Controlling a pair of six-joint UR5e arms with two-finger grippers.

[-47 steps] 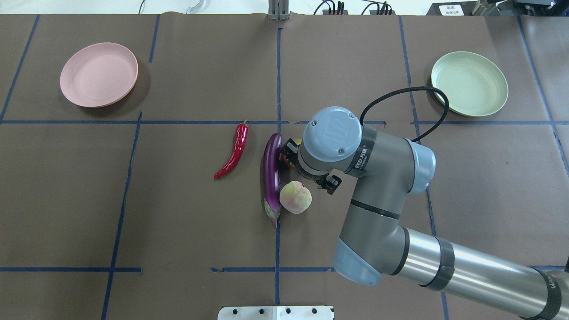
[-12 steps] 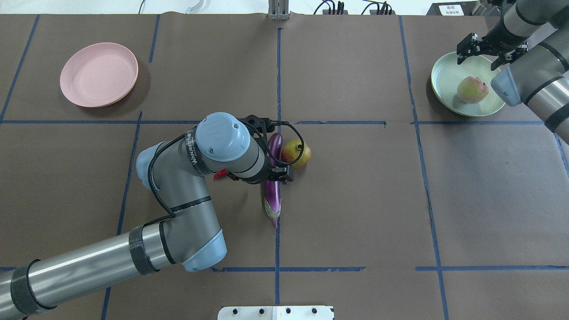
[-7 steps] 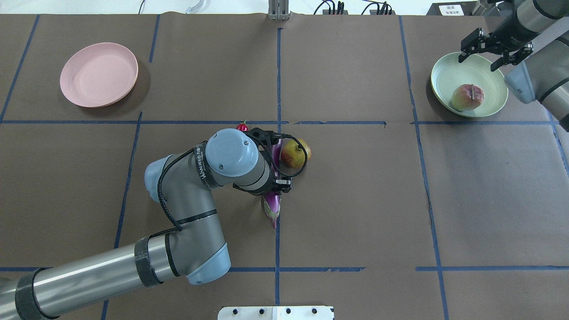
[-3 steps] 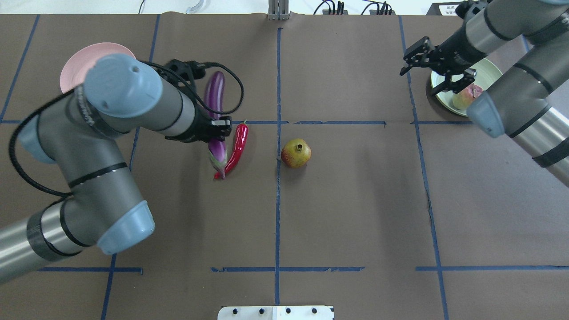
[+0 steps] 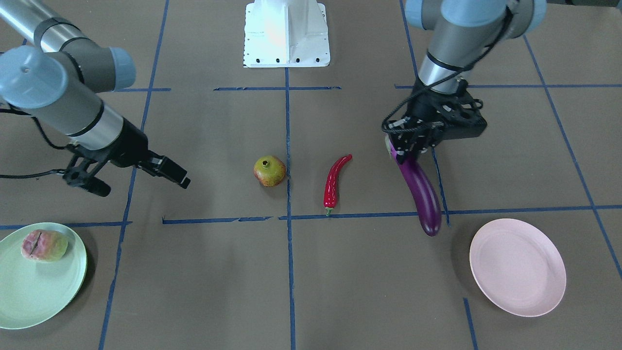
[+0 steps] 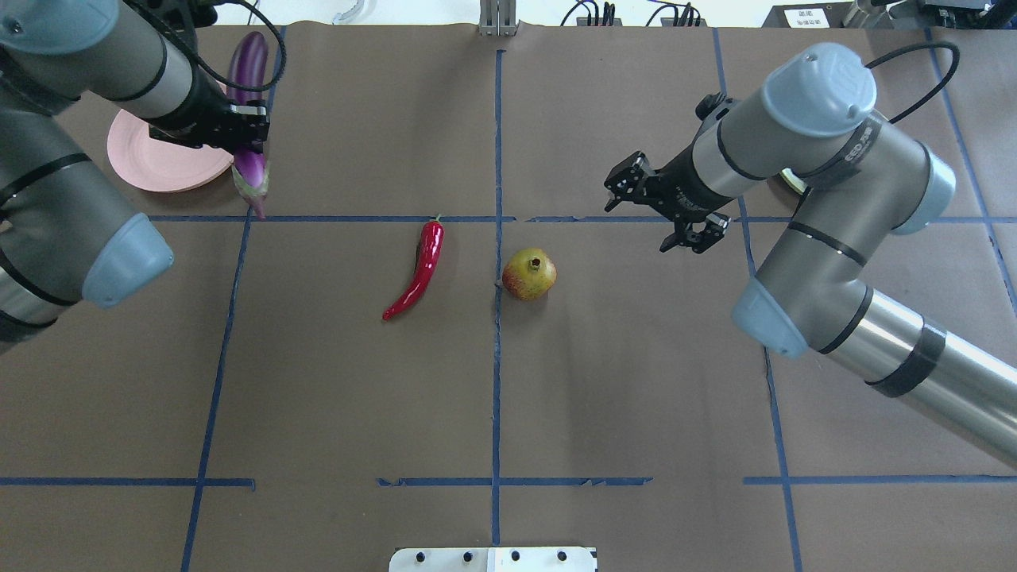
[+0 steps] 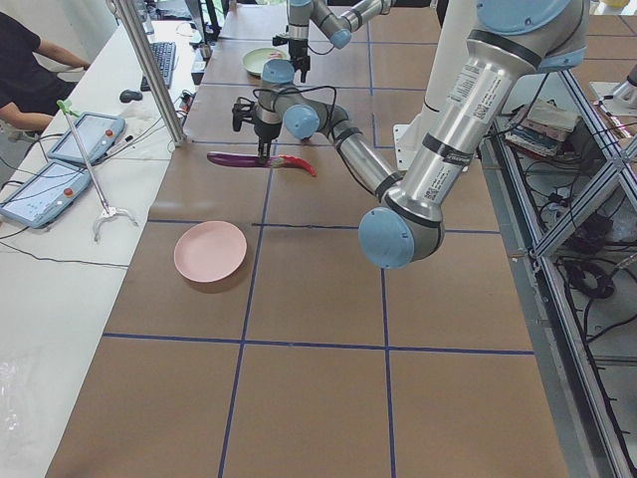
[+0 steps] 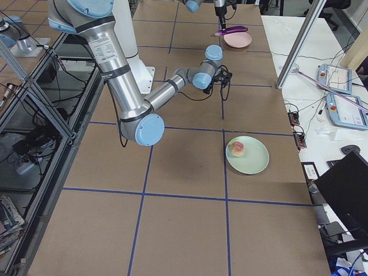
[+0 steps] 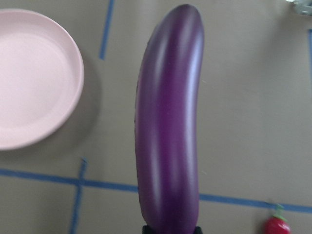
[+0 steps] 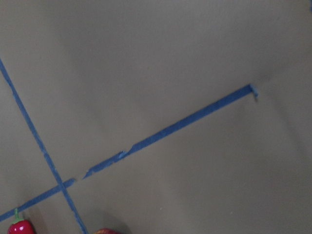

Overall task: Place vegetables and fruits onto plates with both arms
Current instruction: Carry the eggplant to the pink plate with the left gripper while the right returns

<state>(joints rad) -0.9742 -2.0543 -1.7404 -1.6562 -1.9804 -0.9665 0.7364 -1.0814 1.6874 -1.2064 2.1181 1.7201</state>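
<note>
My left gripper [image 6: 242, 137] is shut on the purple eggplant [image 6: 249, 57] near its stem end and holds it in the air beside the pink plate [image 6: 151, 163]. In the left wrist view the eggplant [image 9: 170, 136] hangs just right of the pink plate [image 9: 29, 78]. My right gripper [image 6: 639, 216] is open and empty, above the table to the right of the pomegranate [image 6: 530, 274]. The red chili [image 6: 419, 268] lies left of the pomegranate. The peach [image 5: 43, 245] sits on the green plate [image 5: 34, 291].
Blue tape lines cross the brown table cover. The white base block [image 5: 285, 34] stands at the robot's edge. My right arm's elbow [image 6: 826, 103] hides most of the green plate in the overhead view. Operator tablets [image 7: 40, 189] lie on the side bench.
My left gripper has carried the eggplant further left and away, up to the pink plate's edge. My right gripper has moved from the green plate toward the table's middle, still open.
</note>
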